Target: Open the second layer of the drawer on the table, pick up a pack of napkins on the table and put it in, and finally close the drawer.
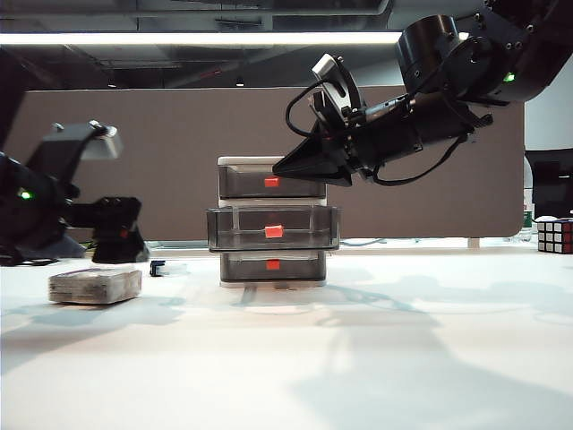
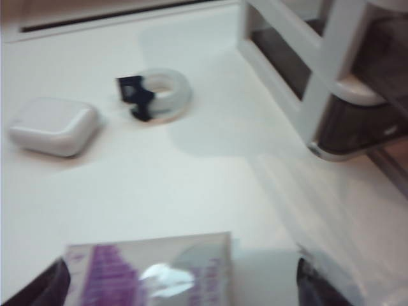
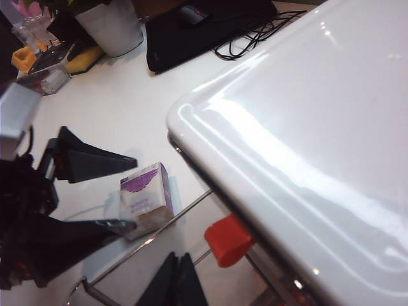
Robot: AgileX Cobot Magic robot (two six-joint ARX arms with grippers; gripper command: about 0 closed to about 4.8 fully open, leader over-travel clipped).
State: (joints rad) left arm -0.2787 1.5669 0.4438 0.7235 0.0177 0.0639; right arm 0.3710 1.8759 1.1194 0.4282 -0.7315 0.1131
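Hovering at lower left, the left end effector (image 1: 115, 253) stands apart over the soft, light napkin pack (image 1: 95, 286); grip its long sides. Right end effector (image 1: 295, 167), pinched together, rests mid-frame by the drawer unit (image 1: 272, 221).

Second layer (image 1: 273, 227) pulled out; pack of napkins (image 1: 95, 286) flat on table (image 1: 358, 358).

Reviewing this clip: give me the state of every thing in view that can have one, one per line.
Middle drawer: pulled out, nothing visible inside.
Top drawer: shut.
Bottom drawer: shut.
Pack of napkins: lying flat on the table, not held.
Left gripper: open, over the pack.
Right gripper: shut, empty, at the top drawer's front.
Tape roll: lying flat on the table.
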